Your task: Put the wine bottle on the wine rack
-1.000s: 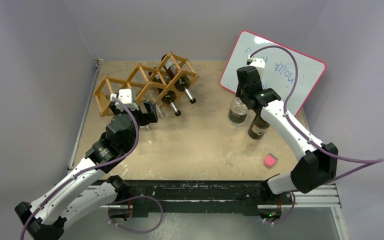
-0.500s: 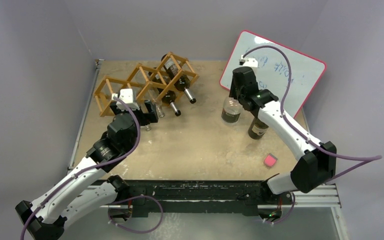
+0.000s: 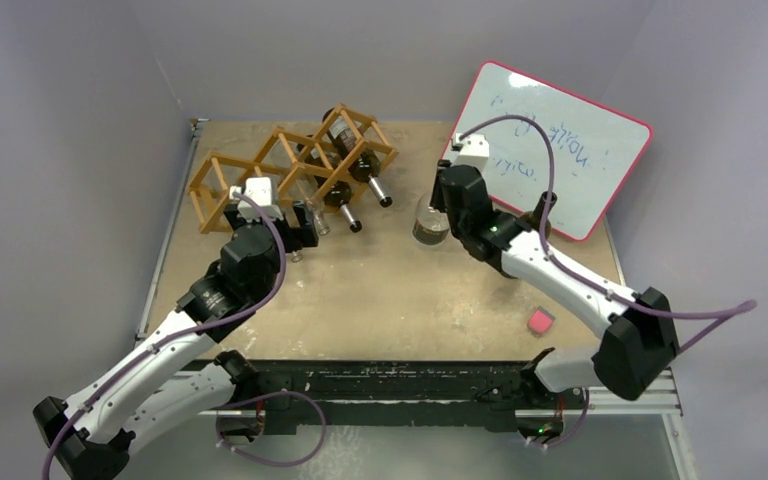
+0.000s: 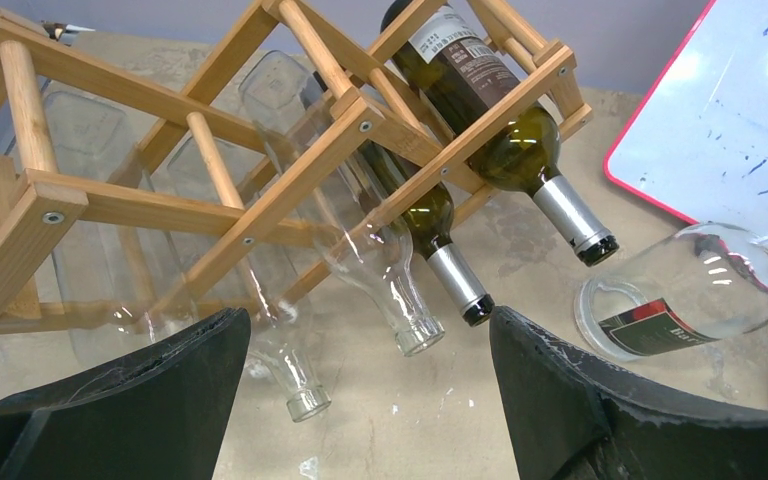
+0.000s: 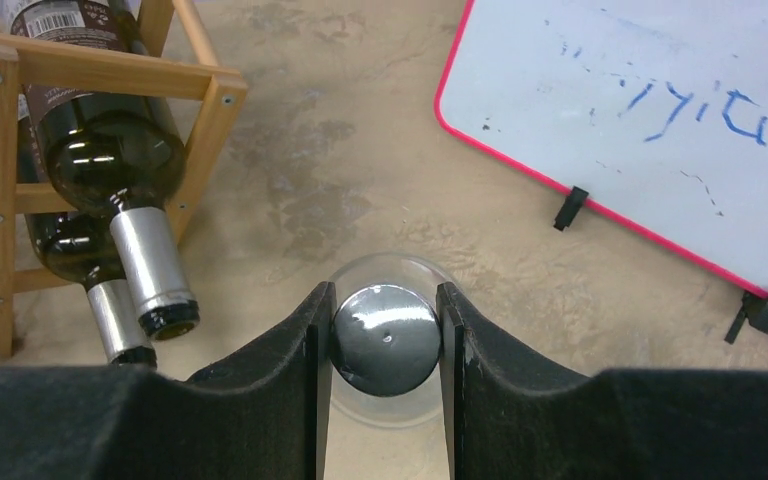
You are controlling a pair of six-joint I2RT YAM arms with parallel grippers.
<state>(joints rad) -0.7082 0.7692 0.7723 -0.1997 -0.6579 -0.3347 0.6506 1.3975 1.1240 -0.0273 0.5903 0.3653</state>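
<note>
Clearly the wine bottle is clear glass with a dark label, and it looks empty. I judge it fairly light, rigid, breakable and slick. It hangs over the middle of the tabletop, between the wine rack and the whiteboard. The right gripper has its fingers clamped on the capped top. That is a small hold, so the body could swing or slip. A grip lower on the neck would probably be steadier.

The left gripper hovers just in front of the rack with its fingers wide apart, holding nothing.

The right wrist view looks straight down the bottle. It shows the two fingers pinching the grey cap, ringed by the glass shoulder, but not the bottle's lean.

The left wrist view shows the bottle from the side, tilted, with its base low. Whether the base touches the tabletop I cannot tell. That view also shows two dark bottles and some clear ones resting in the rack.
</note>
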